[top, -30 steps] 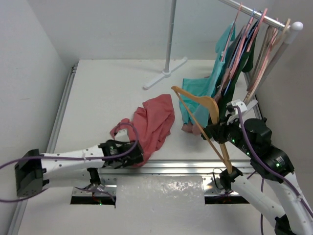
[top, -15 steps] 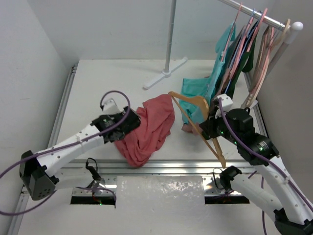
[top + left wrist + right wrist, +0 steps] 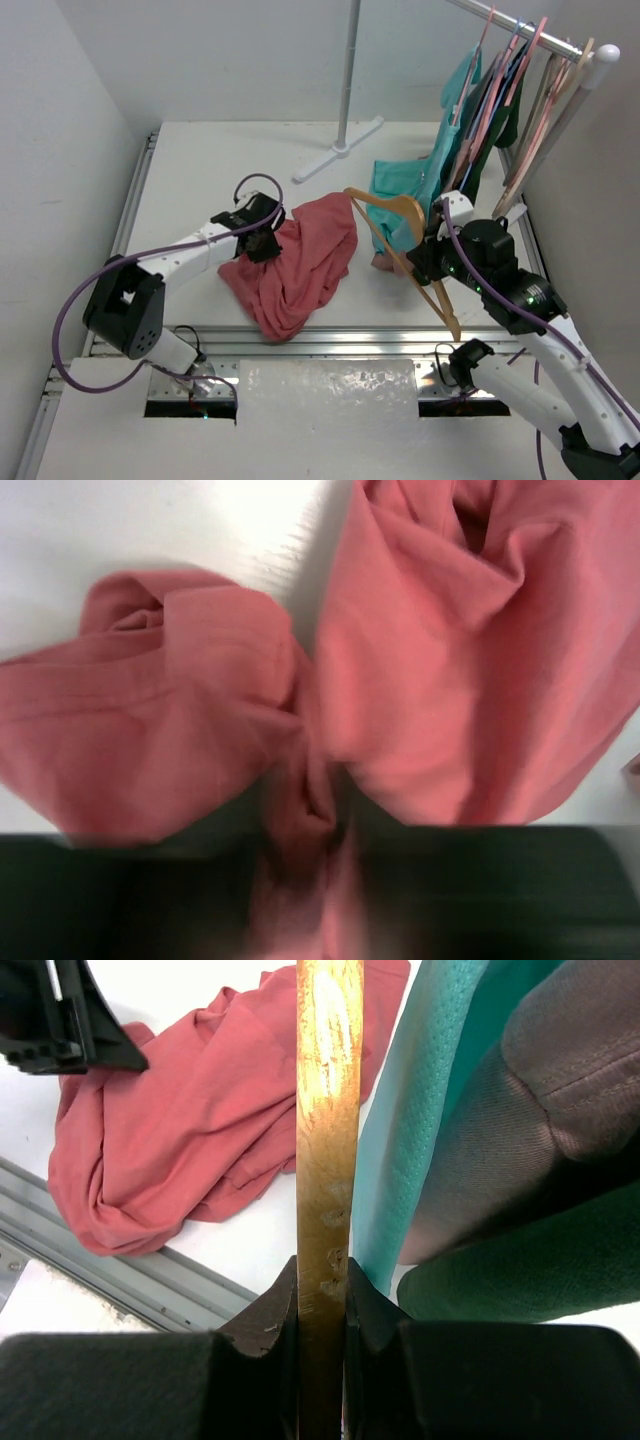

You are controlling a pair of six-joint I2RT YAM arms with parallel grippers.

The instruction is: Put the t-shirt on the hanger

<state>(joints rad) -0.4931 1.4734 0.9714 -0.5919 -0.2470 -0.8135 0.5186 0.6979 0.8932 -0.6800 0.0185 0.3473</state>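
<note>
Left gripper (image 3: 262,238) seemingly pinches the t-shirt (image 3: 305,262), right gripper (image 3: 322,1292) clamps the hanger (image 3: 327,1110); next, thread hanger into shirt.

Nothing readable in any of the views: no labels, brands, numbers or signs. The t-shirt (image 3: 305,255) is plain cloth with no print showing, and the hanger (image 3: 328,1110) shows only bare wood grain.
</note>
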